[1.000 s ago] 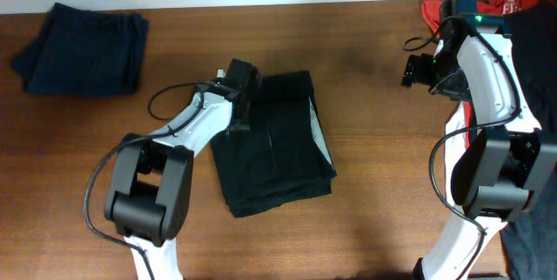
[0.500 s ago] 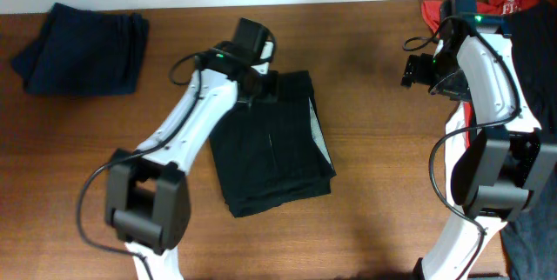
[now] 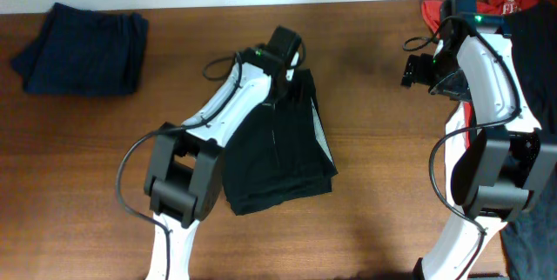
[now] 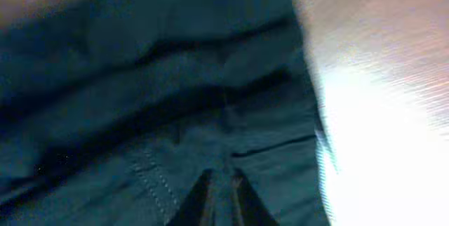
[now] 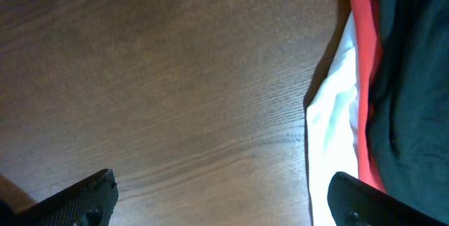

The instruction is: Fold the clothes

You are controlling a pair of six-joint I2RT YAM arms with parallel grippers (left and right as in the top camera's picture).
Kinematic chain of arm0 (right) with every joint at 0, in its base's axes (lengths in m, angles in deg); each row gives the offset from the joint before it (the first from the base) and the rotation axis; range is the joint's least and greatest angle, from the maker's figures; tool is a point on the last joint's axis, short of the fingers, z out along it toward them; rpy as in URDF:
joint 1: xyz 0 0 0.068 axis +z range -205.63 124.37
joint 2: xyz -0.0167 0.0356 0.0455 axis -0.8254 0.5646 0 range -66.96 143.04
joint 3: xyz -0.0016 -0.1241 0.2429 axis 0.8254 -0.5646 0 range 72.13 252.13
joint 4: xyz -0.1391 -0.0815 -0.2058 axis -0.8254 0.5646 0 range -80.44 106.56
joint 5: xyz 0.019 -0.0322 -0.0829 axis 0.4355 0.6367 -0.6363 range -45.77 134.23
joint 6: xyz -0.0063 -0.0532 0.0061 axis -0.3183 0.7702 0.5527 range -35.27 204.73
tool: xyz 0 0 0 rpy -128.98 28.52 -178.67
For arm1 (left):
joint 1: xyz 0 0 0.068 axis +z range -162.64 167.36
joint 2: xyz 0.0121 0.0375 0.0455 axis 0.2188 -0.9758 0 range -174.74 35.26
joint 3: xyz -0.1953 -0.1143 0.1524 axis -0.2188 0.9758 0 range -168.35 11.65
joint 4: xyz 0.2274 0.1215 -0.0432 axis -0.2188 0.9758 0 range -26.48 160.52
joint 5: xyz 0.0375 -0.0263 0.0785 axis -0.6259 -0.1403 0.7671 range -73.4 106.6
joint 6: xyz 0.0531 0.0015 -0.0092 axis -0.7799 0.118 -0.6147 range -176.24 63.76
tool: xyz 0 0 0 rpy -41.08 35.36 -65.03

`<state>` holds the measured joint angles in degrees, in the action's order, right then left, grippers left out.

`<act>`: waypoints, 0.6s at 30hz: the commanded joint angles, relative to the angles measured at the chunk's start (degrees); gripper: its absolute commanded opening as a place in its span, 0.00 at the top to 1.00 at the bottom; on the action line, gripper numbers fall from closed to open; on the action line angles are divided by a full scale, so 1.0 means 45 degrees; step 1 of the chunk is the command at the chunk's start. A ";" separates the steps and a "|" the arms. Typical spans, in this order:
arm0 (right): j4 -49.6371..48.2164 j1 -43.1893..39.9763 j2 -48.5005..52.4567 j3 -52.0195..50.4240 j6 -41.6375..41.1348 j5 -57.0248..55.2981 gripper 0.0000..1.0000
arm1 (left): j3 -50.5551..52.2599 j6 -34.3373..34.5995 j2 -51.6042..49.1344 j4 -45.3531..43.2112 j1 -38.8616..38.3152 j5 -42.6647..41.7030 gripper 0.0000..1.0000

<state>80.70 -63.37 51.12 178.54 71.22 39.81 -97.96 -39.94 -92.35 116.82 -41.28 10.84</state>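
The black piece (image 3: pixel 277 154) with pale grey inside is laid folded in the middle of the surface (image 3: pixel 383 167), and a navy piece (image 3: pixel 83 47) is folded at the far left. The left pincer (image 3: pixel 287 58) is held at the black piece's far edge, too blurred to tell if clenched; the right pincer (image 5: pixel 221 201) is spread wide, empty. The heap (image 3: pixel 515 3) at the far right is not yet folded, so much is judged undone.

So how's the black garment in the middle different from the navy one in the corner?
The black garment lies in the middle, under the left arm; the navy one sits alone in the far left corner. The black garment shows a pale grey edge on one side; the navy one is one colour throughout. Both lie folded.
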 commanded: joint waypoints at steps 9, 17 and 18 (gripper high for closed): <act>-0.0005 -0.0034 -0.0073 0.0165 -0.0107 -0.0024 0.01 | -0.1579 0.0078 0.5226 0.8116 0.3313 0.2161 0.01; -0.0005 -0.0034 -0.0073 0.0165 -0.0107 -0.0024 0.01 | 0.1690 -0.2254 0.5221 0.7499 0.3653 -0.0971 0.02; -0.0005 -0.0034 -0.0073 0.0165 -0.0107 -0.0024 0.01 | 0.2623 -0.2404 0.5221 0.6688 0.3657 -0.1307 0.02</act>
<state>80.65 -63.37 51.12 178.54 71.22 39.83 -93.43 -45.19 -69.60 151.64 -24.78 13.97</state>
